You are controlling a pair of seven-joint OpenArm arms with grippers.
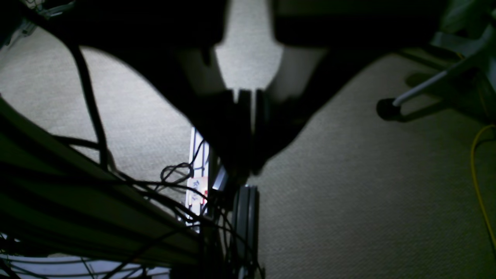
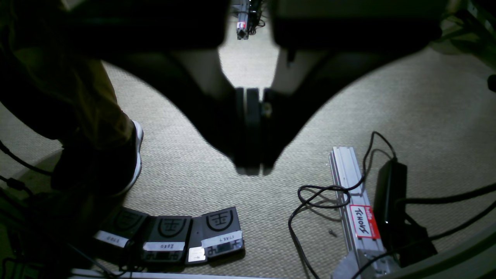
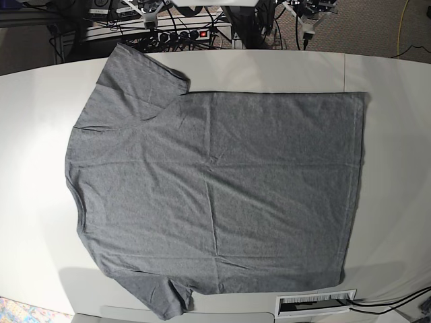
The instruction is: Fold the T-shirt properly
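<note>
The T-shirt point(image 3: 215, 182) lies spread flat on the white table point(image 3: 397, 134) in the base view. It is plain heather grey, with the collar end at the left, the hem at the right, and one sleeve at the top left and one at the bottom left. Neither arm is over the table in the base view. In the left wrist view my left gripper point(image 1: 252, 168) is shut with nothing in it and points down at carpet. My right gripper point(image 2: 252, 170) is likewise shut and empty above carpet in the right wrist view.
A slotted white strip point(image 3: 316, 304) sits at the table's near edge. Under the right gripper are three foot pedals point(image 2: 170, 236), a person's shoe point(image 2: 133, 155) and an aluminium rail point(image 2: 352, 201) with cables. A chair caster point(image 1: 387, 109) and a cable tangle point(image 1: 178, 174) show by the left gripper.
</note>
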